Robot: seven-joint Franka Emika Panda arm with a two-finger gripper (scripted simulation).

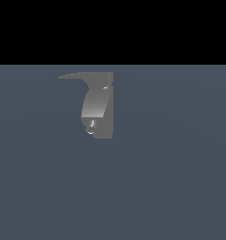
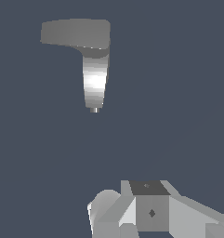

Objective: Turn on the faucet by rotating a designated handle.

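On the grey surface (image 1: 180, 187) stands the faucet (image 1: 104, 105), its handle (image 1: 72, 76) pointing toward the exterior view's left. The end effector (image 2: 150, 218) sits well apart from it. Whether it is spread cannot be told.

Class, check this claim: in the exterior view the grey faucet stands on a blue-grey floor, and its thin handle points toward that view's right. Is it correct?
One detail is wrong. The faucet does stand on the blue-grey floor, but its thin handle points toward the exterior view's left, as that view shows.

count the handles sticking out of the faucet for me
1. The handle juts sideways from the top of the faucet toward the exterior view's left. Its far side is hidden, so another could exist.
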